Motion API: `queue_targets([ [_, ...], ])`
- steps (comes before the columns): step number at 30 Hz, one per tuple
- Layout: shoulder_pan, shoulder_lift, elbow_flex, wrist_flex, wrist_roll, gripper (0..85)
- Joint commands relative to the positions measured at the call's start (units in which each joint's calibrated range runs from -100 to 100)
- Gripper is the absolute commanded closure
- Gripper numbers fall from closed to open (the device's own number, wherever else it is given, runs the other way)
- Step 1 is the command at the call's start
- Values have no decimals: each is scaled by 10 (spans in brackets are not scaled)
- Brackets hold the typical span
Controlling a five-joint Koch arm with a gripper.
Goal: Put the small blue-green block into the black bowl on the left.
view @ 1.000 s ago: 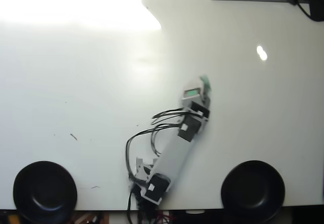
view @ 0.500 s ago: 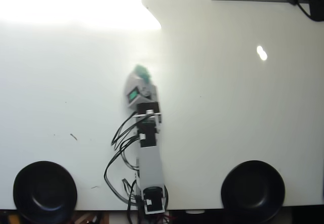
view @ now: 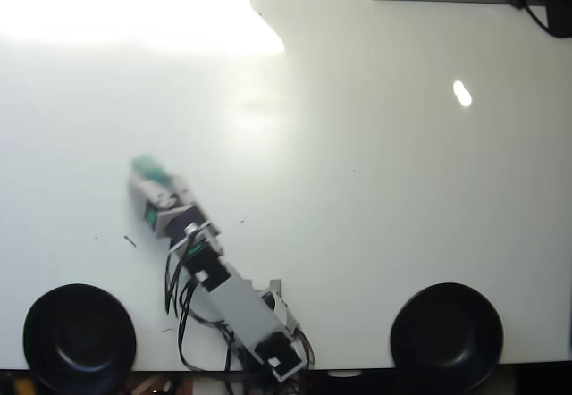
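Here, small teal block point(view: 148, 168) at fingers point(view: 143, 174), blurred

We see harsh glare washing out the far left of the tabletop point(view: 375, 234), with a small bright glint toward its far right. The arm looks motion-blurred, and shadows are faint.

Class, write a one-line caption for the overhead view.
Arm's gripper carries the teal block above the white table.
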Motion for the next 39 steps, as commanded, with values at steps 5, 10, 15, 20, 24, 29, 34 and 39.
queue_targets([
  [5,71,-24,64,5,-7,820],
  [10,126,-18,119,3,-21,820],
  [15,183,-15,149,6,-41,820],
  [20,227,-14,152,18,-89,820],
  [24,250,-3,135,66,-123,820],
  [29,272,25,133,110,-168,820],
  [34,289,24,67,152,-191,820],
  [39,305,4,-19,163,-201,820],
])
